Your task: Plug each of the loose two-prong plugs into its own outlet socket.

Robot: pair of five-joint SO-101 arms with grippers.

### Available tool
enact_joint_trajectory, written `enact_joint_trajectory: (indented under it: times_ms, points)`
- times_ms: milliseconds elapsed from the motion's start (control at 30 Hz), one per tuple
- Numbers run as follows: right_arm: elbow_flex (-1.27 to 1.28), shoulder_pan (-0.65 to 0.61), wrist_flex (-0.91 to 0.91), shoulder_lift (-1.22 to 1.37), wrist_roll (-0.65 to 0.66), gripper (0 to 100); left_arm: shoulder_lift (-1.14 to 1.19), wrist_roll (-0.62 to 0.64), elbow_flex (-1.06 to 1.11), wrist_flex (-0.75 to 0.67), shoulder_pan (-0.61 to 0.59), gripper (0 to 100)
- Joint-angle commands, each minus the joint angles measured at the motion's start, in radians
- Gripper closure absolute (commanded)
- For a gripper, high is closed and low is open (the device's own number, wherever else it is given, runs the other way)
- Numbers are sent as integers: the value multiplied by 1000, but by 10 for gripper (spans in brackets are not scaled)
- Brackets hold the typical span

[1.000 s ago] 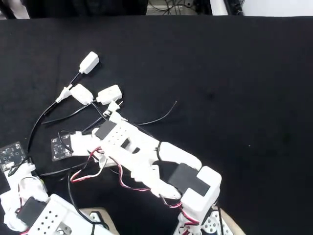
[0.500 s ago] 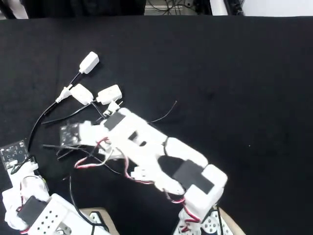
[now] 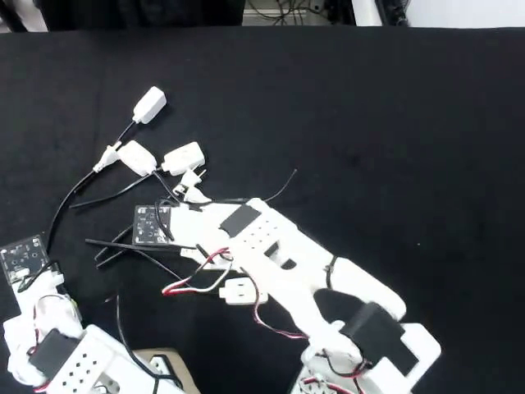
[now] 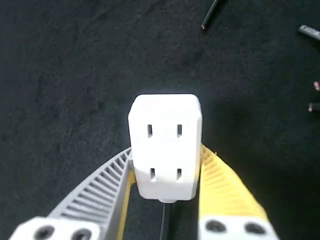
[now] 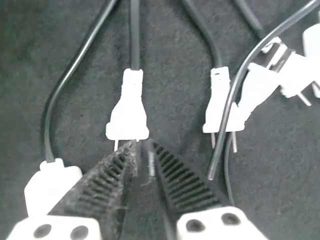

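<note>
My left gripper [image 4: 166, 150] is shut on a white outlet block [image 4: 165, 145], held just above the black cloth. The block has two pairs of slots facing the camera, and its cord runs back between the grey and yellow fingers. My right gripper [image 5: 143, 147] is low over the cloth with its black fingers a narrow gap apart. Its tips are right at the prongs of a white two-prong plug [image 5: 127, 117]. A second plug [image 5: 219, 107] and a third plug [image 5: 272, 77] lie beside it. In the high view, three white cord ends [image 3: 136, 157] lie at the left.
Black cords [image 3: 74, 193] loop across the cloth on the left, and loose cable ends [image 3: 115, 246] lie by the right arm [image 3: 271, 246]. The left arm [image 3: 49, 349] is at the near left corner. The black table [image 3: 394, 131] stretches to the right.
The right arm has swung to the right. Its wrist board now sits closer to the white plugs. The left arm has barely moved.
</note>
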Motion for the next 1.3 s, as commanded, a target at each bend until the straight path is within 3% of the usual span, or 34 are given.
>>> enact_joint_trajectory:
  times_ms: [0, 333, 533, 733, 933, 1133, 1267]
  points:
    - [-58, -15, -41, 70, -84, 829, -5, -9, 1, -2, 13, 931]
    - [-398, -37, 144, 397, -147, 825, -5, -9, 2, -2, 13, 931]
    - [-490, -74, 275, 429, -149, 825, -5, -9, 2, -3, 13, 931]
    - [-433, -8, 307, 280, -149, 825, -5, -9, 7, -3, 15, 931]
    - [-234, -49, 193, 105, -147, 822, -5, -9, 7, -3, 15, 931]
    - [-219, -144, 181, 180, -180, 822, -5, -9, 7, -3, 15, 931]
    - [-311, -129, 218, 288, -201, 822, -5, -9, 7, -3, 15, 931]
